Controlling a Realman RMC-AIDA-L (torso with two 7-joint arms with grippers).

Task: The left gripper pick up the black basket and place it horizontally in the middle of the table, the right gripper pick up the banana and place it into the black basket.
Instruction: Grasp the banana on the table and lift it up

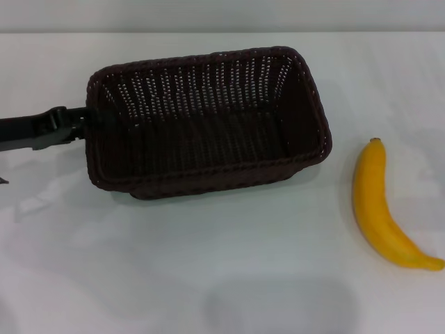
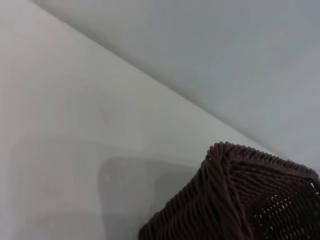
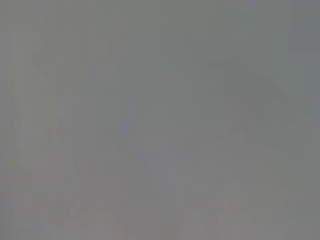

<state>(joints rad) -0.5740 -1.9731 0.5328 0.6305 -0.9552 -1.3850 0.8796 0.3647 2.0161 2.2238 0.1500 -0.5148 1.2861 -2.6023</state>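
Left pincer [image 1: 89, 120] releases black basket's [image 1: 208, 125] left rim; banana [image 1: 386, 209] lies apart on table [image 1: 208, 278].

You're looking at a black basket [image 1: 208, 122] of woven wicker-style strands — very dark brown-black, rough and ribbed all over. Its far wall is an open weave that lets the pale surface behind show through the gaps, and its floor is woven more tightly. In the left wrist view the braided rim of the basket [image 2: 235, 195] reads as thick twisted cords with a dull sheen. On your right, the banana [image 1: 379, 205] has a smooth yellow skin with a soft gloss and a small brownish stem tip. The table [image 1: 208, 278] is plain white, smooth and faintly reflective — it carries soft shadows. On your left, the left gripper [image 1: 89, 120] looks like matt black plastic.
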